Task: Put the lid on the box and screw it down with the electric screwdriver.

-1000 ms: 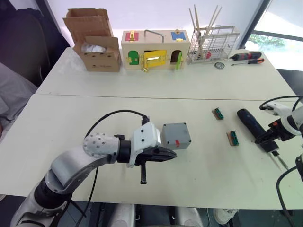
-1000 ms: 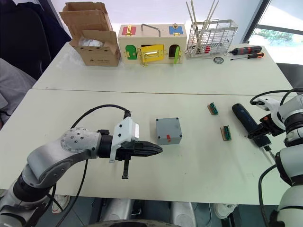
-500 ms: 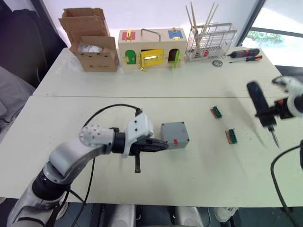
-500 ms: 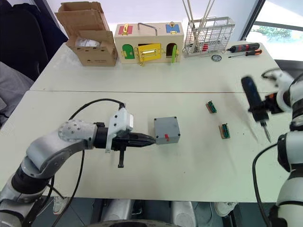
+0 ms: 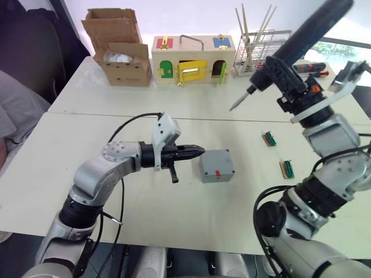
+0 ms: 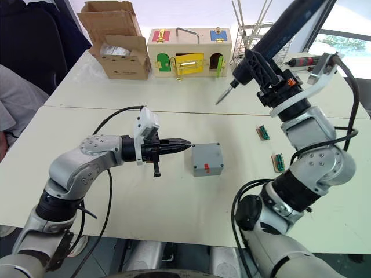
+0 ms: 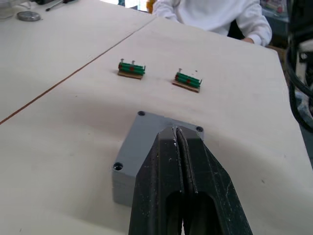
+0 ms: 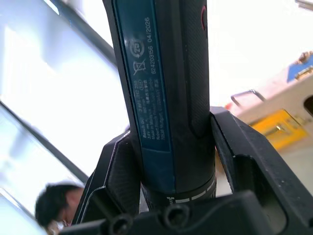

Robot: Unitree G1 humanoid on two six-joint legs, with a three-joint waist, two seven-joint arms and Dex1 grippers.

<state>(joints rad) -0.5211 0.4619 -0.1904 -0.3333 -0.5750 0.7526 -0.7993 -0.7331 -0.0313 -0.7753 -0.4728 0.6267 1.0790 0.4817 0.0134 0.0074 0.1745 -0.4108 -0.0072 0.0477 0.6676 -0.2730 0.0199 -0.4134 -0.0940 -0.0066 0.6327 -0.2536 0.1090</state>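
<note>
The box [image 5: 216, 165] sits near the middle of the front table [image 5: 174, 214], with the lid [image 7: 156, 134] already lying on top, its corner screw holes showing in the left wrist view. A small red label faces the table's front edge. Bare table surface lies all around the box: a broad open stretch in front of it toward the near edge, and more to its left under the left arm. To its right, well apart, lie two small green terminal blocks [image 5: 269, 138], one nearer the seam between the two tables and one [image 5: 286, 169] nearer the front.

The left end effector [image 5: 196, 153] reaches in level from the left, its two black fingers pressed together, the tips just beside the box's upper left edge and over the lid in the wrist view; contact cannot be told.

The right arm is raised high above the table, elbow bent. The right end effector [image 8: 171, 181] clamps the electric screwdriver [image 5: 295, 43] around its body. The tool is tilted, its bit [image 5: 238, 101] pointing down and leftward, in mid-air above the rear table, well apart from the box.

Along the far edge stand a cardboard carton [image 5: 119, 55], a wooden box with coloured doors [image 5: 191, 61] and a wire rack [image 5: 261, 49].
</note>
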